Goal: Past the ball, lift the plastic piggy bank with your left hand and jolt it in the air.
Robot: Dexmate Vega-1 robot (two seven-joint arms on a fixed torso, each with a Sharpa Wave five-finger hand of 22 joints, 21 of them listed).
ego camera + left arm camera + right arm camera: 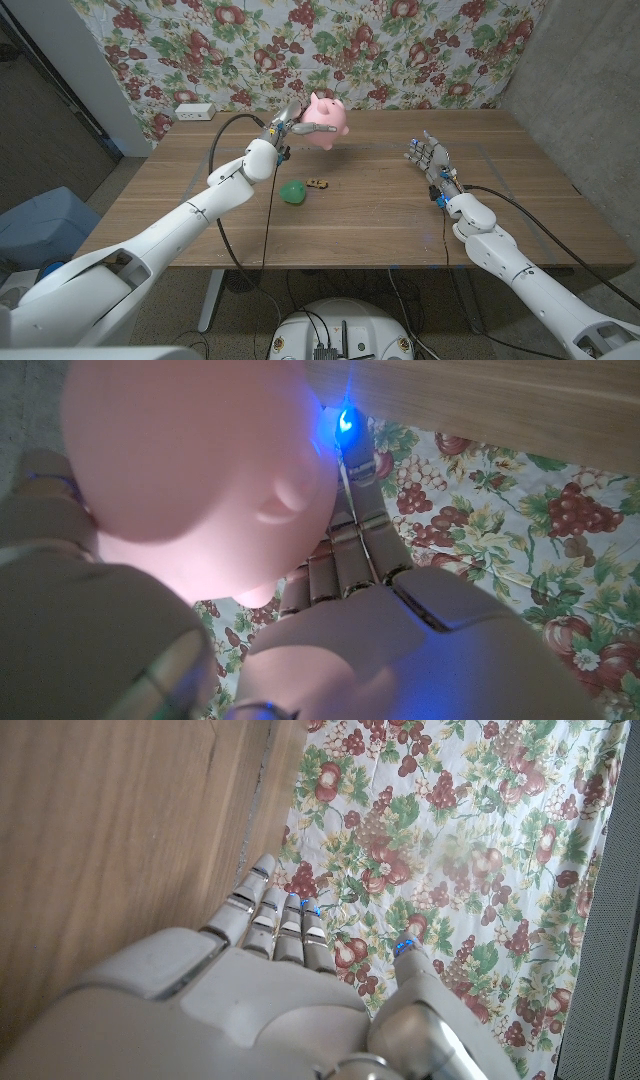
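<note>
The pink, rounded plastic piggy bank (326, 120) is grasped by the left hand (281, 131) and is held in the air, clear of the wooden table (380, 215), near its far edge. In the left wrist view the pink body of the piggy bank (190, 470) is seen pressed close against the hand (340, 610), with the fingers (352, 530) laid along its side; how far they wrap around it cannot be told.

Nearer the robot than the left hand, a small green ball (293, 192) is seen on the table, and just beside the ball, on its right, a small yellow toy car.

Well apart from the left hand, on the right side of the table, the right hand (428, 160) is held open with nothing in it, its fingers extended and slightly apart, pointing toward the far edge. In the right wrist view the hand (290, 980) is seen with its fingers (262, 915) straight, against the printed cloth beyond the table.

Beyond both hands, a cloth printed with fruit and leaves (330, 45) is hung behind the table, and a white power strip (194, 112) is seen at the far left corner.
</note>
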